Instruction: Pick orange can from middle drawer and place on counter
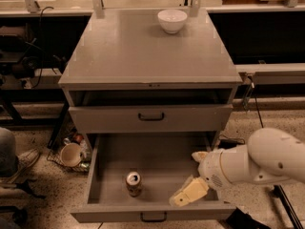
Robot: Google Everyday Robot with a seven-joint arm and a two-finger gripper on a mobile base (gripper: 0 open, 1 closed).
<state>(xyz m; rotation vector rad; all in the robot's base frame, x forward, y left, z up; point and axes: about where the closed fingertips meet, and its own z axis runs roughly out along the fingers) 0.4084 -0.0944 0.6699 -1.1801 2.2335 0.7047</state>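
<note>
Gripper (pixel 193 174) inside open middle drawer (pixel 143 154), fingers (pixel 188 193) spread, holding nothing. Orange can (pixel 133 183) upright, left of fingers, not touching. White bowl (pixel 172 20) far beyond fingers on desk (pixel 128 51).
</note>
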